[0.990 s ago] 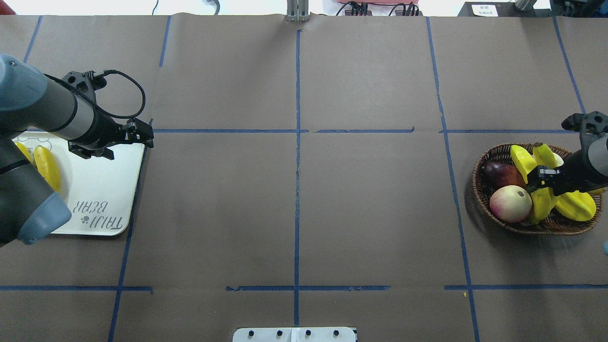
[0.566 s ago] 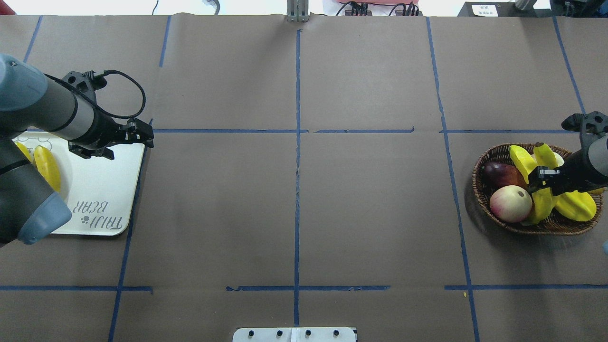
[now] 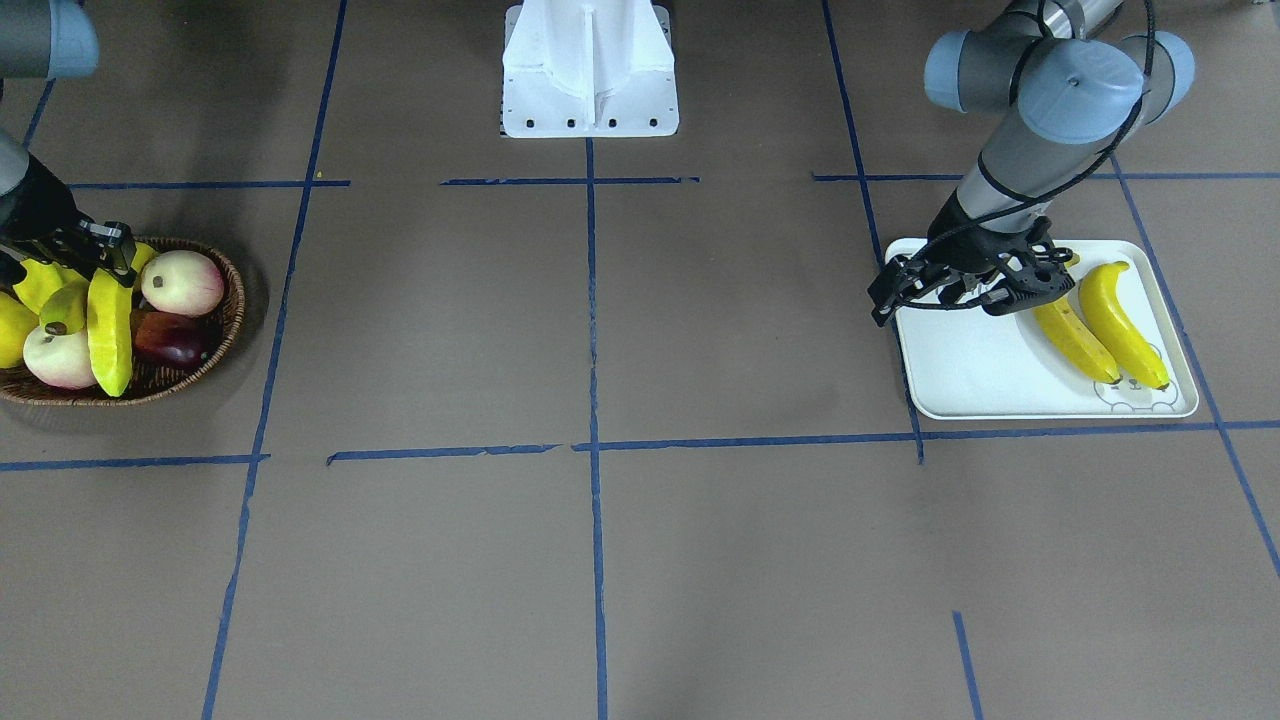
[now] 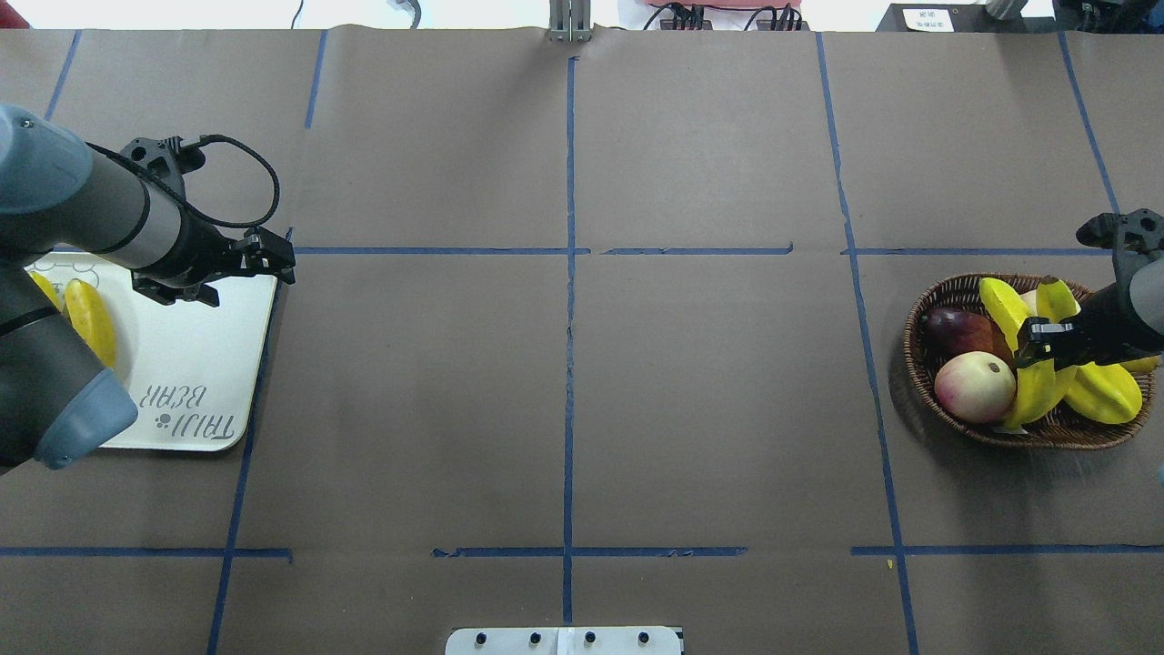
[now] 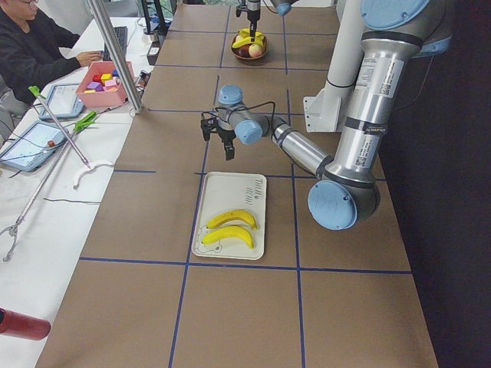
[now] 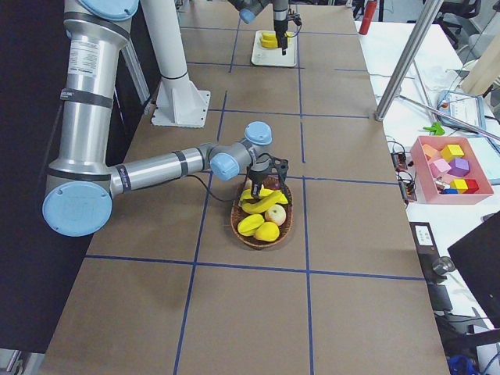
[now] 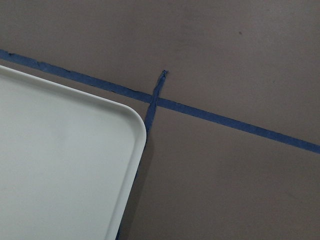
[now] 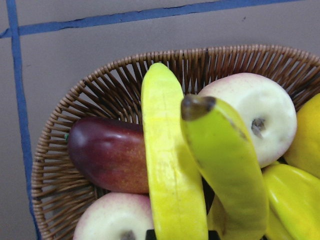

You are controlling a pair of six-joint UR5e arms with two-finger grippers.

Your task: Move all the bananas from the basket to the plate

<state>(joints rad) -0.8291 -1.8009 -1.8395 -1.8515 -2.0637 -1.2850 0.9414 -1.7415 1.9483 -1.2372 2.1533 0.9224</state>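
The wicker basket [image 4: 917,338] stands at the table's right end. My right gripper [image 4: 1038,344] reaches into it and is shut on a banana [image 4: 1003,309] that lies across the other fruit. A second banana [image 4: 1055,297] with a dark tip leans beside it. Both show close up in the right wrist view, the gripped one [image 8: 170,160] and the second [image 8: 227,165]. The white plate [image 4: 200,355] is at the left end with two bananas [image 3: 1075,340] [image 3: 1122,325] on it. My left gripper [image 4: 273,259] is open and empty over the plate's far corner [image 7: 135,125].
The basket also holds two peaches [image 4: 975,387] [image 8: 250,110], a dark red fruit [image 4: 955,329] and a yellow starfruit [image 4: 1105,393]. Blue tape lines cross the brown table. The robot's base plate [image 3: 590,70] is at the near middle edge.
The right gripper has closed on the banana, and the second banana and a peach have shifted a little in the basket. The left arm has not moved.
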